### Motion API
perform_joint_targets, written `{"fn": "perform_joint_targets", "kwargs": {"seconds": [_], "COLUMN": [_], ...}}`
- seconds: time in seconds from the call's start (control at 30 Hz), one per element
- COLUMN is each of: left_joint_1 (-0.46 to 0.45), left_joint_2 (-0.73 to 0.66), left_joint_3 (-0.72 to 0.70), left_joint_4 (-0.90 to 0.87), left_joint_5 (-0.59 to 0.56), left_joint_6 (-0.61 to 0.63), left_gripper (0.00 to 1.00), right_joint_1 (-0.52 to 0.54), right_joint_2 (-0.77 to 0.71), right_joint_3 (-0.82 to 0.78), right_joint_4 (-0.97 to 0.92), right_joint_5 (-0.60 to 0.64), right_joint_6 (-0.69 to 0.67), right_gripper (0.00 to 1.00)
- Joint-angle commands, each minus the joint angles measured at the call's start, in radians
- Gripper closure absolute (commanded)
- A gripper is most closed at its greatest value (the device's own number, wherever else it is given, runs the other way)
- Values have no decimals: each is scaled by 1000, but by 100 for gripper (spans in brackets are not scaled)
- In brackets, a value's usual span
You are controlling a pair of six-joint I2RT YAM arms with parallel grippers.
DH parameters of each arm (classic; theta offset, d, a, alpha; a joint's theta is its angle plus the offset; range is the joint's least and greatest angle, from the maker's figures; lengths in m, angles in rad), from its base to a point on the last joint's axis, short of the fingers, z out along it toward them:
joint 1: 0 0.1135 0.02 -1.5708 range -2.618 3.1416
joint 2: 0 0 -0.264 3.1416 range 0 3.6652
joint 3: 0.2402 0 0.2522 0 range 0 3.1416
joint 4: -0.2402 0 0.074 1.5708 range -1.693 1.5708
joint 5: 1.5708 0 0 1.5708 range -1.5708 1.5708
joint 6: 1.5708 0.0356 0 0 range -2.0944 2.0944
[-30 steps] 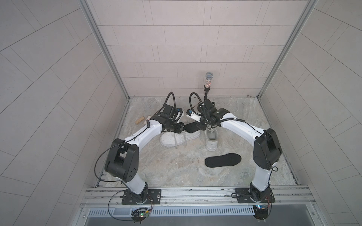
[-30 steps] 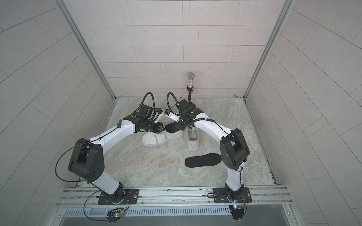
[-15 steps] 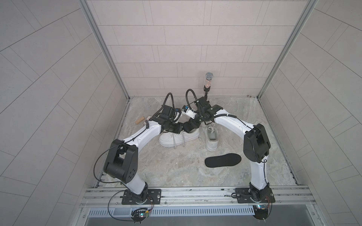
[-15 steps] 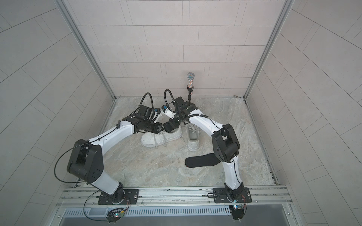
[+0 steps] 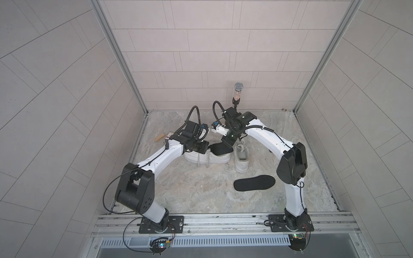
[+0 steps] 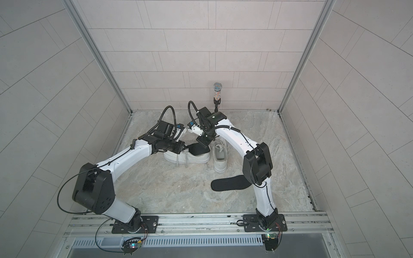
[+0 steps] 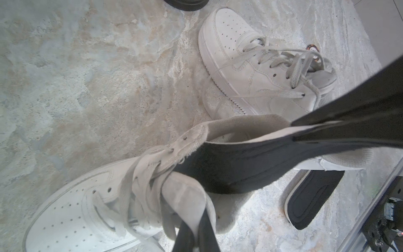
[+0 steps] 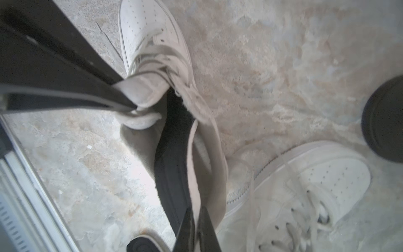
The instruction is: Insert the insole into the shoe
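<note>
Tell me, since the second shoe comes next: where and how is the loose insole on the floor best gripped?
Probably at the end nearest the right arm, coming down from above, tilted, one finger worked under the rim. The loose insole lies flat and thin on the floor, so only its edge offers a pinch.

- The front end of the insole [image 7: 229, 165] is hidden inside the shoe [image 7: 72, 209], under its tongue [image 7: 181, 196].
- One end of the loose insole [image 6: 225, 183] is hidden behind the right arm [image 6: 257, 165] in a top view.
- The small tan item [image 5: 159, 137] is too small to identify.
</note>
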Motion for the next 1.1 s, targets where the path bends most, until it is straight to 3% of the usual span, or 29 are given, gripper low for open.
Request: {"fn": "perform_joint_targets", "kwargs": {"seconds": [0.0, 0.07, 0.2, 0.33, 0.47, 0.63, 1.07], "left_joint_1": [-2, -3, -13, -18, -27, -39, -49], "left_joint_2": [-44, -44, -55, -58, -61, -57, -58], "left_joint_3": [10, 9, 11, 5, 1, 4, -3], "left_joint_4": [28, 35, 42, 49, 57, 63, 90], "left_joint_5": [-15, -2, 28, 47, 48, 35, 63], "left_joint_6": [29, 26, 31, 39, 40, 36, 4], "left_gripper": [100, 100, 100, 100, 100, 100, 100], "right_joint_1": [-30, -39, -51, -85, -75, -38, 2], "right_joint_2": [-14, -6, 49, 71, 85, 112, 161], "right_joint_3": [38, 13, 15, 18, 18, 28, 20], "right_joint_4": [-145, -133, -139, -79, -28, -36, 60], "right_joint_5": [-118, -174, -82, -117, -209, -240, -176], "right_joint_6": [127, 190, 285, 375, 396, 406, 549], "right_gripper": [100, 100, 100, 100, 100, 100, 100]}}
